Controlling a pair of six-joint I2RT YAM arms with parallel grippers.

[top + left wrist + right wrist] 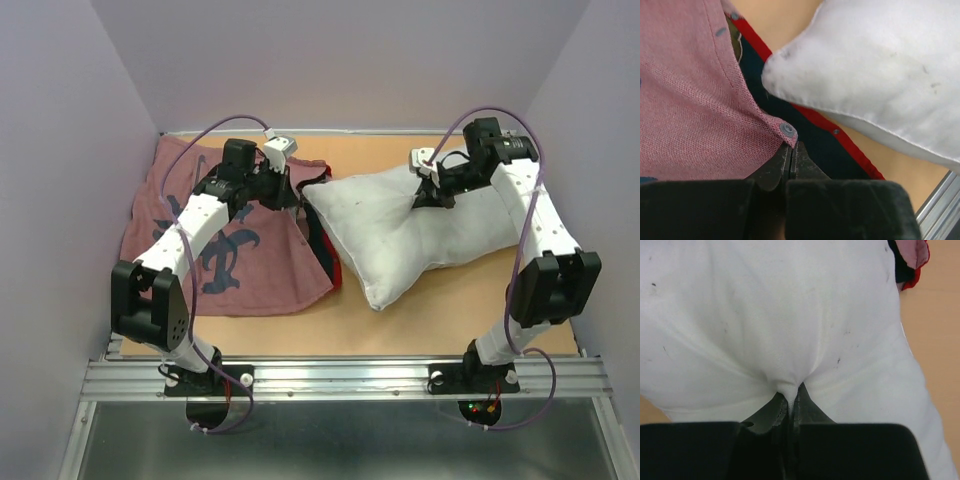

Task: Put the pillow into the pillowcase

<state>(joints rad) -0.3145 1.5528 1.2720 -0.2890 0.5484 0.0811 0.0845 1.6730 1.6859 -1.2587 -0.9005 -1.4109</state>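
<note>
Pillow [400,235] lies on the worktop [450,312], its corner just beside the open mouth of the pillowcase [268,275]. Your left fingers [774,171] pinch the upper hem; your right fingers [765,416] pinch a fold of the pillow. Lift the hem high, then push the corner in slowly.

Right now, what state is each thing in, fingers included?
pillow: outside the pillowcase, lying on the table, one corner at its mouth.
pillowcase: flat, pinkish face up, mouth parted, upper layer pinched.
left fingers: shut on the pillowcase's upper edge beside a snap.
right fingers: shut on a pinch of pillow fabric.
</note>
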